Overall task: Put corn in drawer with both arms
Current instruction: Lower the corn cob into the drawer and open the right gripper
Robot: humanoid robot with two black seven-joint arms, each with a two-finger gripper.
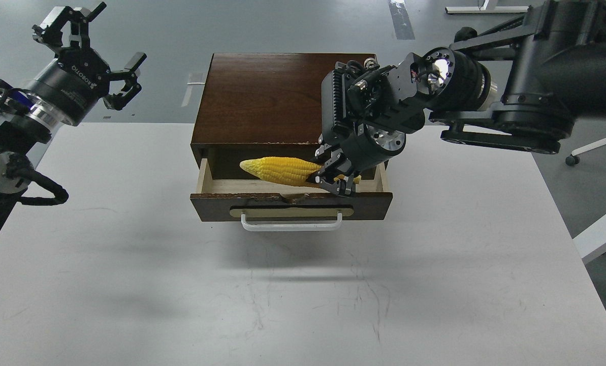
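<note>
Corn (281, 170) over open drawer (292, 187), gripped by right claw (336, 179), left claw (90, 61) raised, spread open.

Looks like a robotics lab/test bay: bare white table (130, 284) on grey concrete floor (262, 25) w/ tape marks (401, 19), office-chair caster (570, 159) & white desk legs (485, 8) at edges.

- The thick end of the bright yellow tapered plastic corn cob (281, 170) is covered by the black right claw gripper (337, 179).
- The rear of the dark brown wooden box's pale-lined open drawer (291, 204) lies under the box top, unseen.
- Both black robot arms are cut off by the picture's side edges.
- The white table (303, 284) runs past the bottom edge.
</note>
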